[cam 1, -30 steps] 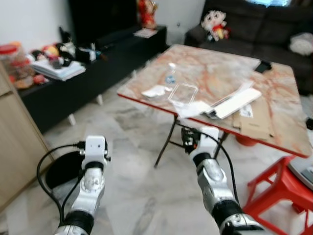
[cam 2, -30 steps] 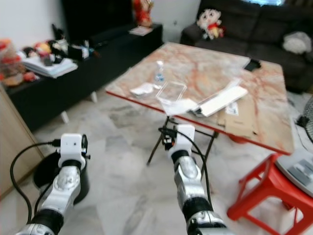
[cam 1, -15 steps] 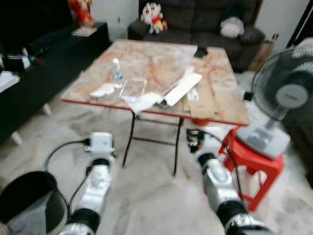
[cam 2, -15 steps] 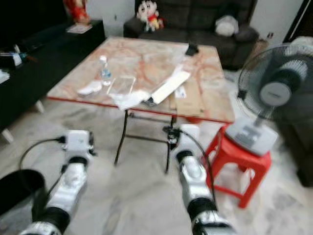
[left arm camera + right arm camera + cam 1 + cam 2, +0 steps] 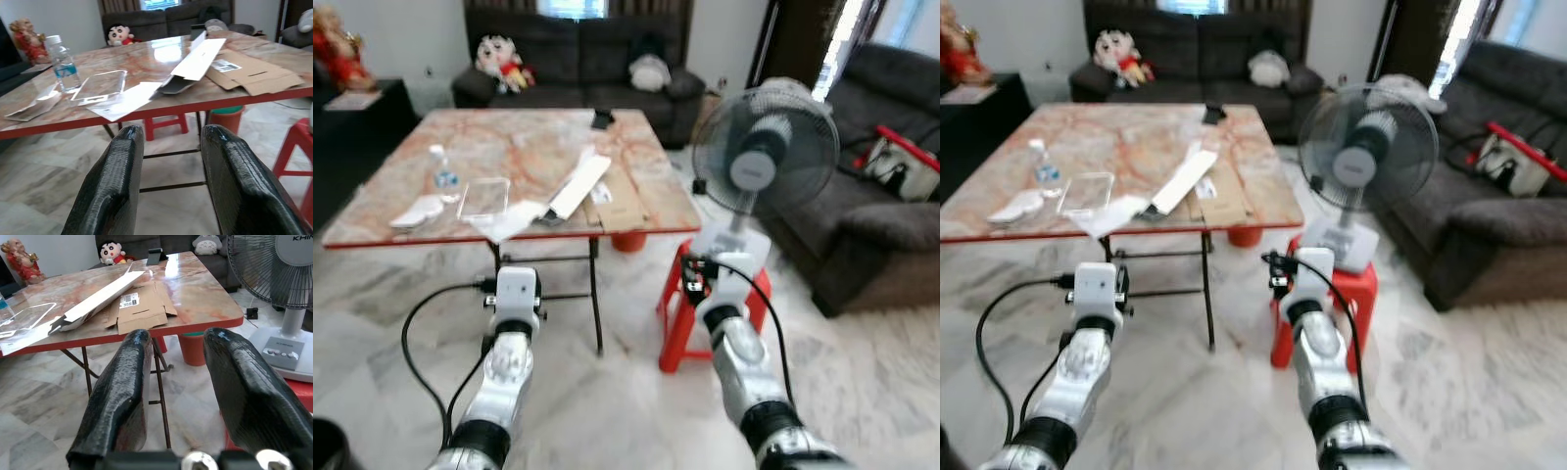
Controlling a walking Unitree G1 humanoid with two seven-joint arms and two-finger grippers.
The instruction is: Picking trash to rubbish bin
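Both the left gripper (image 5: 168, 142) and right gripper (image 5: 176, 352) hang empty with fingers spread apart, short of the marble table (image 5: 524, 147), where crumpled white paper (image 5: 509, 220), a clear plastic tray (image 5: 484, 196), flattened cardboard (image 5: 622, 203) and a water bottle (image 5: 440, 169) lie beyond.

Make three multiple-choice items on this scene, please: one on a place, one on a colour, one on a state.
1. Where does the fan stand?
A. on the red stool
B. on the table
C. on the sofa

2. What colour is the water bottle's label?
A. blue
B. yellow
C. green

3. How are the left gripper's fingers?
A. apart, holding nothing
B. shut on the bottle
C. shut on cardboard

Key: 1 A, its base rests on the stool; 2 A, a blue band shows; 3 A, floor shows between them.
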